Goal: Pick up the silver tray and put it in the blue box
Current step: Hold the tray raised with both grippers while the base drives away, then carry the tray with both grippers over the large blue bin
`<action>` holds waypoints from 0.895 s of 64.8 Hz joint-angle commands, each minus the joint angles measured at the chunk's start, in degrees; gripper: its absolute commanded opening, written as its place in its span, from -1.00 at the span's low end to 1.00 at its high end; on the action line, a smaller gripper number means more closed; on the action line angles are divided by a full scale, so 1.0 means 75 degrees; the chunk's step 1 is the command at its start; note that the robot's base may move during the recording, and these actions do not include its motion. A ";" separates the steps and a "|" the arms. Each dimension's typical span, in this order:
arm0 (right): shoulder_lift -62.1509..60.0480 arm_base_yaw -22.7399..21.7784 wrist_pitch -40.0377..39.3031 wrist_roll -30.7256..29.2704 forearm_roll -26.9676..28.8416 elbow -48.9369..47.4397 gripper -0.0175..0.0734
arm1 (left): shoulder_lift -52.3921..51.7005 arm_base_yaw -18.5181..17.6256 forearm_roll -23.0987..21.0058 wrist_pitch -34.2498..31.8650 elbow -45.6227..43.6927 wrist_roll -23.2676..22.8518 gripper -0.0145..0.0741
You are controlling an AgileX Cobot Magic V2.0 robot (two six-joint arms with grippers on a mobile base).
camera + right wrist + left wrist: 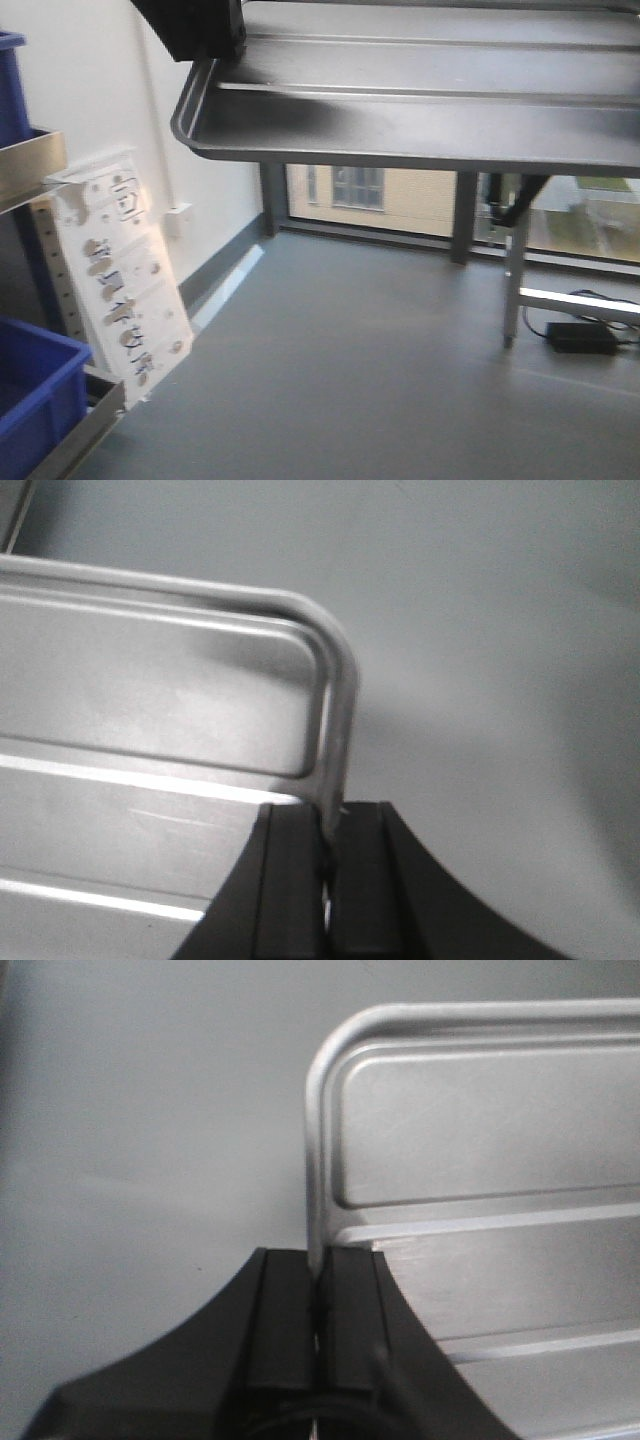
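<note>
Left jaws: clamped on silver tray [480, 1160] at one short-end rim, near a corner; right jaws: clamped on the opposite end rim; tray aloft, long axis spanning both; blue box [35, 390] low left, nearer left jaws.

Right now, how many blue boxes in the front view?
2, both at the left edge of the front view. Lower blue box in the bottom corner, partly cut off; upper blue box near the top, only a sliver showing. Others may sit out of frame.
</note>
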 commanded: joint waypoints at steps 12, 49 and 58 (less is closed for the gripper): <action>-0.0196 -0.0027 -0.0089 -0.0120 -0.0389 -0.0245 -0.49 | -0.0317 -0.0009 0.0504 0.0163 -0.0223 0.0056 -0.91; -0.0196 -0.0027 -0.0089 -0.0120 -0.0389 -0.0245 -0.49 | -0.0317 -0.0009 0.0504 0.0163 -0.0223 0.0056 -0.91; -0.0196 -0.0027 -0.0089 -0.0120 -0.0389 -0.0245 -0.49 | -0.0317 -0.0009 0.0504 0.0163 -0.0223 0.0056 -0.91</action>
